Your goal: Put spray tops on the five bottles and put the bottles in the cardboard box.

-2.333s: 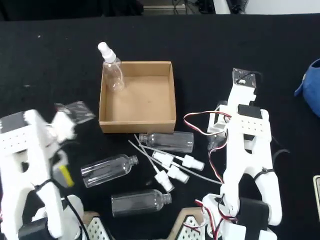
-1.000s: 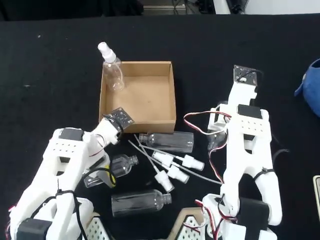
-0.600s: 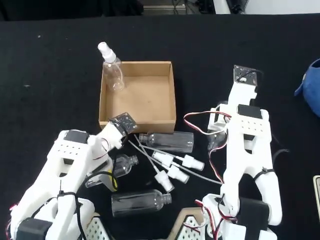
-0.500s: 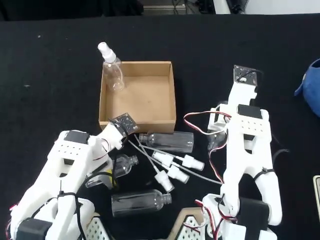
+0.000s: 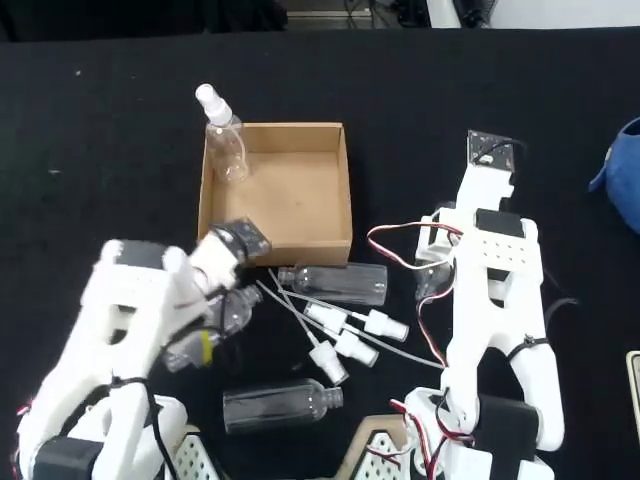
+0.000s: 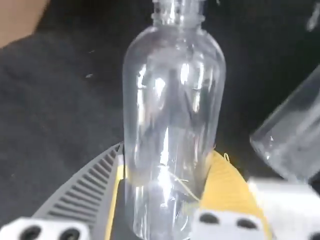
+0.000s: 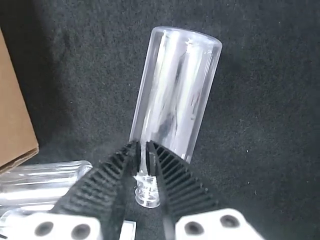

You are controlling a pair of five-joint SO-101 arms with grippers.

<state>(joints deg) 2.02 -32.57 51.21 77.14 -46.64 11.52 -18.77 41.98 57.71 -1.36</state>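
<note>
Gripping one bottle (image 6: 172, 90) — left tool (image 6: 169, 157); nothing — right tool (image 7: 143, 150).

I read this as a robotics lab bench. The table (image 5: 100, 120) I work over is draped in black cloth. Both arms (image 5: 495, 300) are white plastic shells with bare wires (image 5: 400, 250) looping out. Cables (image 5: 350, 10) trail past the far edge, and a box (image 5: 275, 245) and a loose bottle (image 5: 335, 283) or three lie on the cloth.

A black table (image 5: 100, 120) carries the cardboard box (image 5: 290, 205), loose bottles (image 5: 335, 283) and spray tops (image 5: 362, 325).
</note>
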